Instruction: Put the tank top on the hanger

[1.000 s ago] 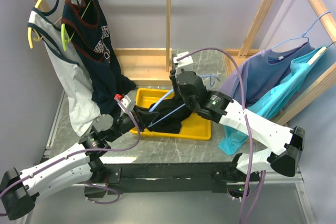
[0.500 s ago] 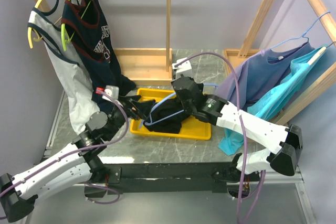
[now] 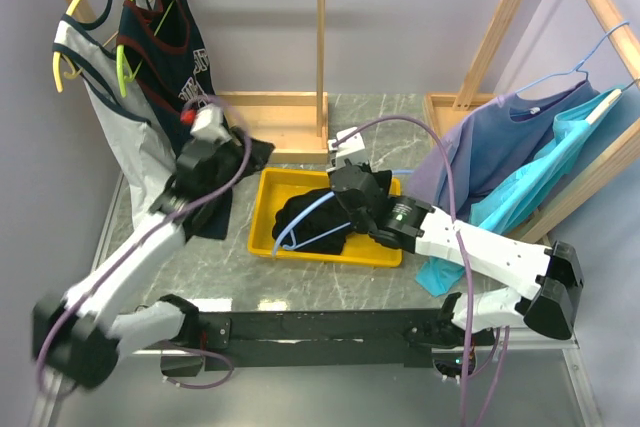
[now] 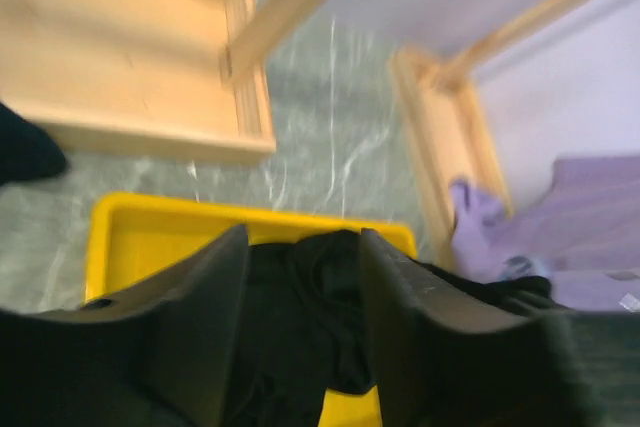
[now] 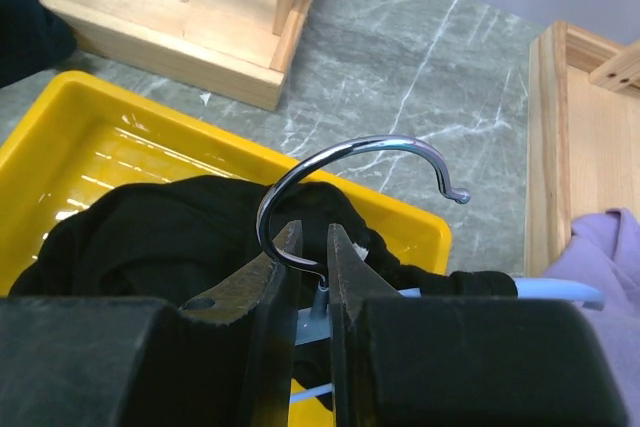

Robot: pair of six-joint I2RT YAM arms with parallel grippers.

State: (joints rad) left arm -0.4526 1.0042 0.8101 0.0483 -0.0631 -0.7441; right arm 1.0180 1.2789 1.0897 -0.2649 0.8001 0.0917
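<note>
The black tank top (image 3: 312,237) lies crumpled in the yellow tray (image 3: 268,185). The light-blue hanger (image 3: 300,215) runs partly through it. My right gripper (image 3: 343,202) is over the tray's back part, shut on the hanger's neck (image 5: 322,299) just under the metal hook (image 5: 350,155). My left gripper (image 3: 222,169) is raised to the left of the tray, beside the hanging navy top. In its wrist view the left gripper (image 4: 300,247) is open and holds nothing. The tank top (image 4: 300,337) and tray (image 4: 150,237) lie far below it.
A wooden rack at the back left holds a navy top (image 3: 175,67) and a white-grey top (image 3: 120,137) on yellow-green hangers. Its base (image 3: 270,122) sits behind the tray. A second rack on the right carries a purple garment (image 3: 500,142) and a teal one (image 3: 530,187).
My left arm has let go at the tray and swung up and back to the left, its jaws now apart. My right gripper has kept its hold on the hanger and shifted slightly.
</note>
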